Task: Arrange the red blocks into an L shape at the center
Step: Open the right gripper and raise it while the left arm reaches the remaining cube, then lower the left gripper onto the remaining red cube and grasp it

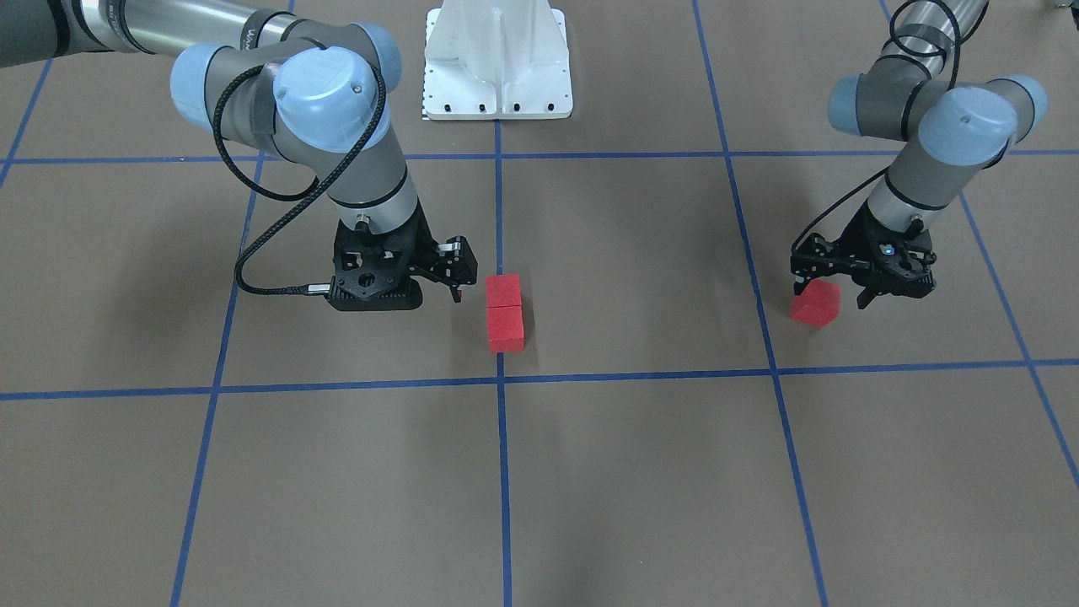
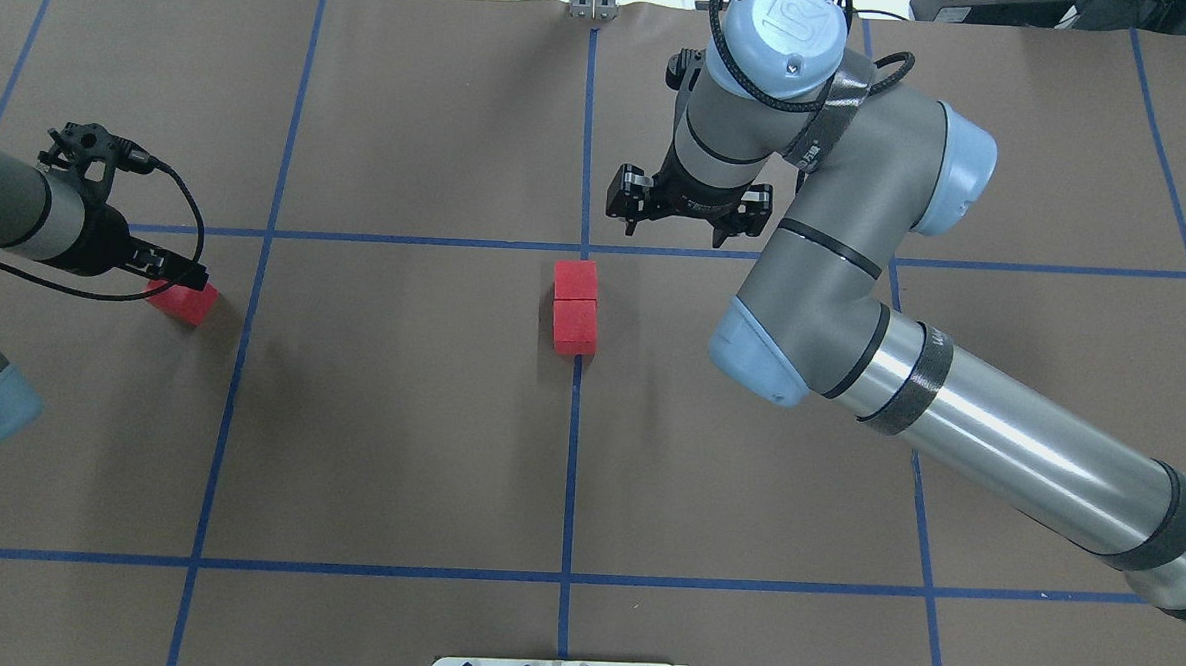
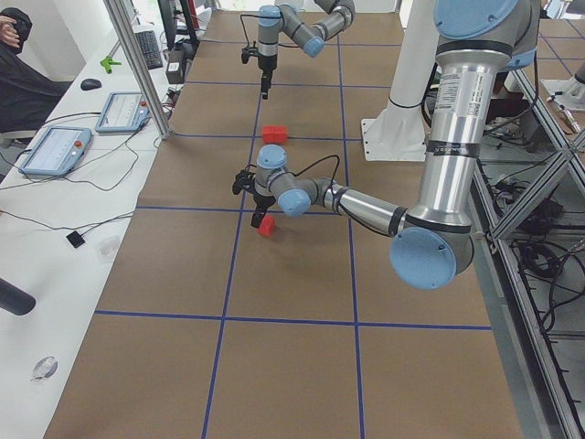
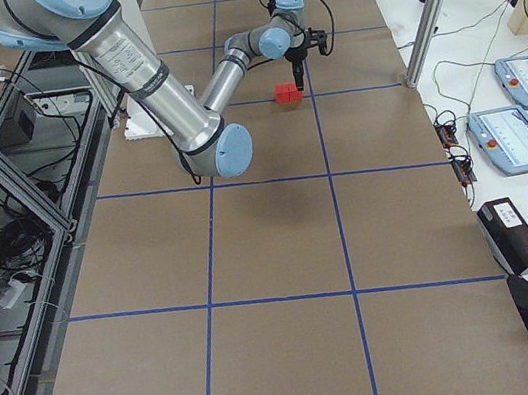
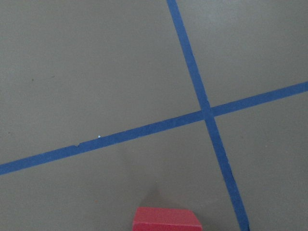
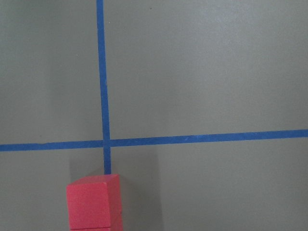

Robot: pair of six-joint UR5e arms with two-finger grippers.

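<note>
Although not yet clamped, left gripper (image 1: 830, 293) above the third red cube (image 1: 816, 303), spread wider than it and not yet touching it; cube skewed on the paper, well apart from the center (image 2: 583, 247). Fetching step, by the look of it. Other two red cubes (image 2: 575, 307) touching end to end on the tape line (image 2: 572, 452), just beside the crossing. Right gripper (image 2: 685, 229) spread and empty near them. Next: lower and close squarely, carry over, set flush against an end cube's side without nudging the pair.

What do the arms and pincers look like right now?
Right arm and left arm: silver-grey tubes, pale blue joint caps, black tape bands. Black right pincer has a looping braided black cable; black left pincer, a blue light.
</note>
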